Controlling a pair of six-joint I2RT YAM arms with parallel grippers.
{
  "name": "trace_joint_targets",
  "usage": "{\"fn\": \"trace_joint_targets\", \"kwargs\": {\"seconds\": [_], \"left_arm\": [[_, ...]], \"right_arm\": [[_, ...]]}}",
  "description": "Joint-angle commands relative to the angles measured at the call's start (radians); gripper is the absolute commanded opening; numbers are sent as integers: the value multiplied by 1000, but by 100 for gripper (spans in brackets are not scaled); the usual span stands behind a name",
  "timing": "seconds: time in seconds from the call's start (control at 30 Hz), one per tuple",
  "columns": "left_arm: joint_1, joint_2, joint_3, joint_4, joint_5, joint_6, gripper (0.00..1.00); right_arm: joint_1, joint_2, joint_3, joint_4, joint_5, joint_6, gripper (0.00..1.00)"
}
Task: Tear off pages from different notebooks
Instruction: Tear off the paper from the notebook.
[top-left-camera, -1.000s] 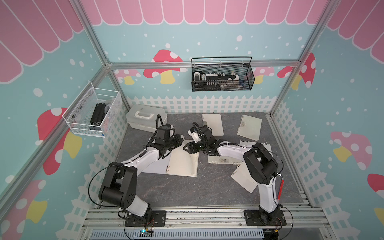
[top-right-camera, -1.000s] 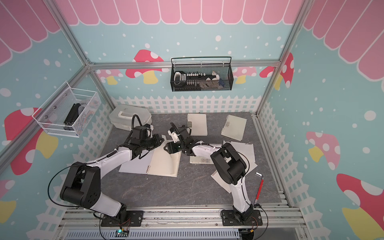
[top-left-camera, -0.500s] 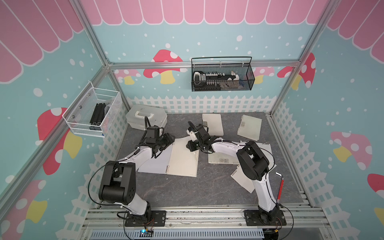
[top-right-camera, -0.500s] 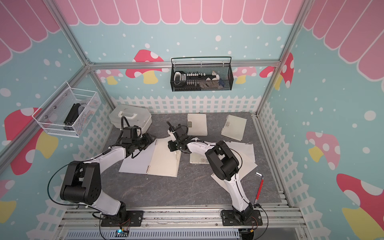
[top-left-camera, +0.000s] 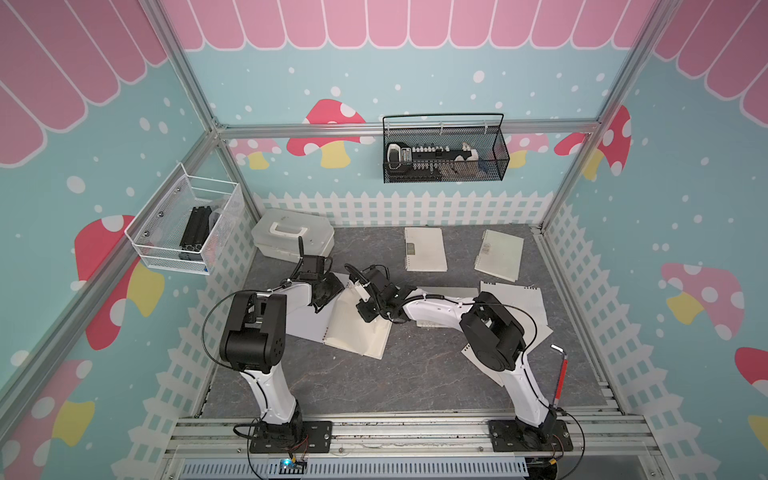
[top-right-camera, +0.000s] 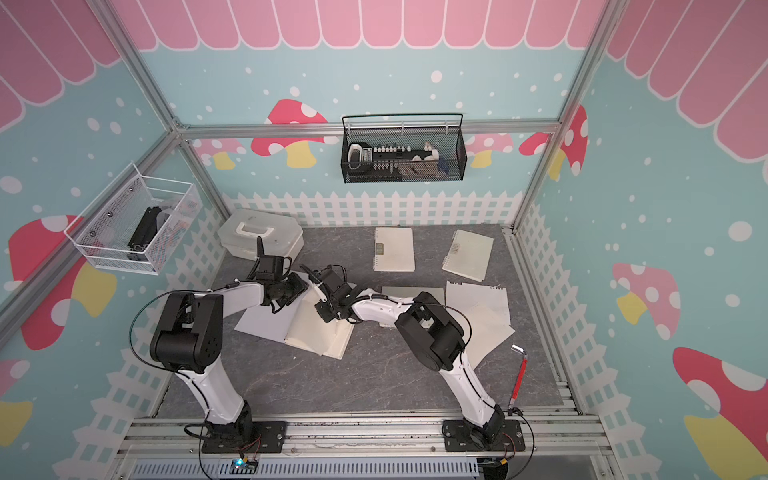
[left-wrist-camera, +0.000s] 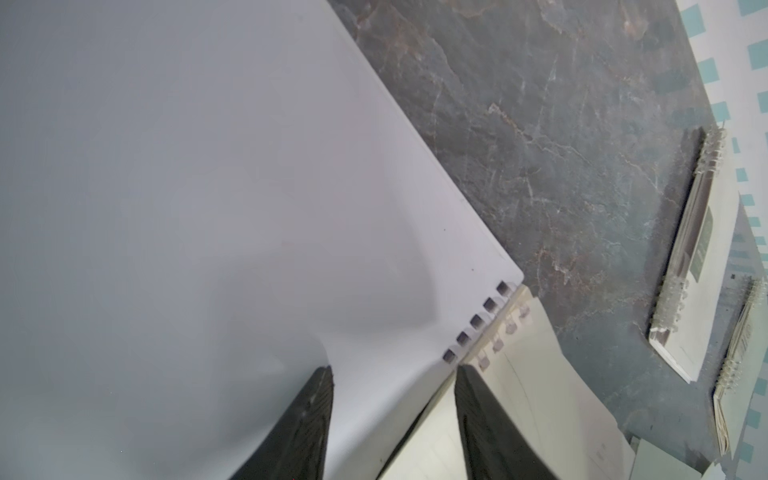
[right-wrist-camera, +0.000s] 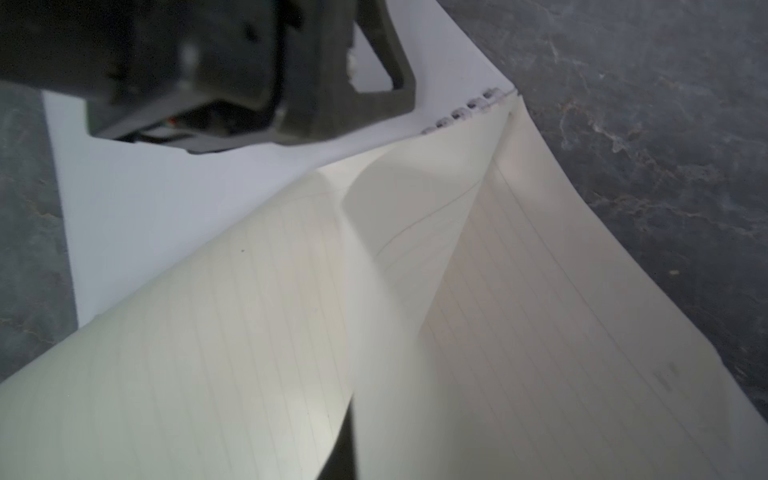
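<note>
Cream page (right-wrist-camera: 199, 332) over half-hidden right claw (right-wrist-camera: 344, 449)

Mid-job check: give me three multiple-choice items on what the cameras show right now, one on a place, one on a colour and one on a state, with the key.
1. Where on the table does the white box stand?
A. back left corner
B. front right corner
C. centre

2. What colour is the handle of the tool at the right front edge?
A. blue
B. red
C. green

3. What is the right gripper doing?
A. open over bare table
B. shut on the box
C. shut on a page of the open notebook

Key:
1 A, it sits in that corner in both top views.
2 B, the handle is plainly red.
3 C, the right wrist view shows the lined page curling up into the grip.
</note>
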Motion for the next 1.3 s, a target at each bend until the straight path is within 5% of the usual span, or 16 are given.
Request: {"fn": "trace_joint_targets", "kwargs": {"seconds": [0.0,0.37,0.57,0.97,1.27], "left_arm": [[-6,18,-29,-99,-73,-36,50],[9,5,-42,-93,-38,-57,51],[73,-135,-77,-92,14,-47,54],[291,-356,-219,-146,67,-39,69],[415,-294,-206,-162,178,-43,74]], "right_arm": [[16,-58,-8,50,65,-84,5],[33,-220,-105,64,142,-135,0],[0,-264,-118,29,65,-174,0],[-87,-355,-47,-82,-44,-148,0],[-95,-424,-48,-127,-57,-117,0]]}}
